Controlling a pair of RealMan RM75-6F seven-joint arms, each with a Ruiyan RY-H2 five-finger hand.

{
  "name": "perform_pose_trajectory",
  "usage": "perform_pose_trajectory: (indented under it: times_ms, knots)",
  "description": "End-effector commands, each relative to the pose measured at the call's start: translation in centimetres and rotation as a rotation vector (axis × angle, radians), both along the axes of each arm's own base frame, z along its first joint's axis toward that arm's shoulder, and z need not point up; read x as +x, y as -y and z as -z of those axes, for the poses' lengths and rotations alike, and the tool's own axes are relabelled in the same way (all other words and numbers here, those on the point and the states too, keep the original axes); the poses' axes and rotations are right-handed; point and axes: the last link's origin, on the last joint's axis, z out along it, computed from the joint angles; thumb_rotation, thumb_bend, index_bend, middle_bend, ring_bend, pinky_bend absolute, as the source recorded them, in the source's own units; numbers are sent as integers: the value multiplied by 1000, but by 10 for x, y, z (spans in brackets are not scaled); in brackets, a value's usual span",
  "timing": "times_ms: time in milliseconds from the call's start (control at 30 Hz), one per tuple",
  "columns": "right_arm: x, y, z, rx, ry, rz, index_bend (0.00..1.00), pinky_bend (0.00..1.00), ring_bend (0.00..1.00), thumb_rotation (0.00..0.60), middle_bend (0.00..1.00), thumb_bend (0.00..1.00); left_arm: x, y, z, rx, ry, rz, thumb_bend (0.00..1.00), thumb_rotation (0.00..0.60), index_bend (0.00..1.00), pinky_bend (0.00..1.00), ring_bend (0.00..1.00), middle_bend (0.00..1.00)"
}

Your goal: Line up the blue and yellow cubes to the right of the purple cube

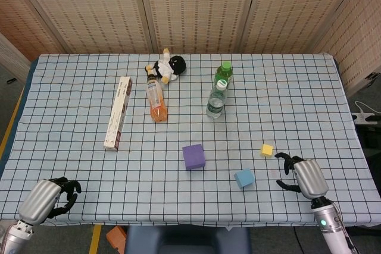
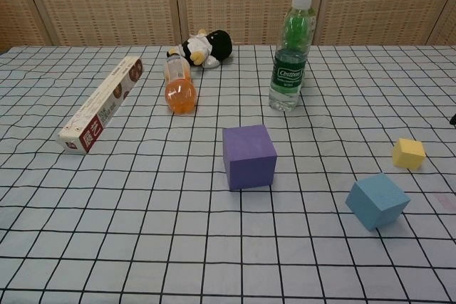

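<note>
The purple cube (image 1: pixel 193 156) (image 2: pixel 249 156) sits near the table's middle front. To its right lies the blue cube (image 1: pixel 243 178) (image 2: pixel 377 201), and farther right and back the small yellow cube (image 1: pixel 266 150) (image 2: pixel 408 153). My right hand (image 1: pixel 302 175) hovers at the front right, just right of the blue and yellow cubes, fingers spread and holding nothing. My left hand (image 1: pixel 46 199) hovers at the front left corner with its fingers curled in on nothing. In the chest view only a dark sliver of the right hand (image 2: pixel 453 119) shows at the right edge.
At the back stand a green-capped water bottle (image 1: pixel 217 96) (image 2: pixel 291 55), a lying orange drink bottle (image 1: pixel 156 100) (image 2: pixel 178 87), a plush toy (image 1: pixel 167 66) (image 2: pixel 205 48) and a long box (image 1: pixel 118 112) (image 2: pixel 101 104). The checkered cloth (image 1: pixel 297 99) covers the table.
</note>
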Motion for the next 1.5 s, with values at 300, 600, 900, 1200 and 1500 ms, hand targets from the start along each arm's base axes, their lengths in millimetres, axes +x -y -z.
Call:
perform_pose_trajectory:
  times_ms: [300, 600, 900, 1200, 1500]
  knots:
    - [42, 37, 2, 323, -48, 112, 215, 1000, 772, 600, 905, 0, 0, 0, 1, -5, -7, -5, 501, 600, 527, 682, 538, 672]
    - [59, 60, 20, 455, 12, 172, 204, 1000, 783, 600, 915, 0, 0, 1, -1, 5, -3, 0, 501, 600, 527, 682, 537, 671]
    - [61, 76, 39, 494, 78, 185, 292, 1000, 804, 600, 931, 0, 0, 0, -3, 11, 5, -1, 501, 600, 528, 681, 538, 672]
    - [64, 80, 42, 538, 118, 189, 304, 1000, 804, 600, 931, 0, 0, 0, -2, 8, 5, 2, 501, 600, 527, 680, 538, 671]
    - [63, 80, 33, 513, 139, 177, 312, 1000, 804, 600, 931, 0, 0, 0, -1, 7, 2, 1, 501, 600, 527, 680, 537, 672]
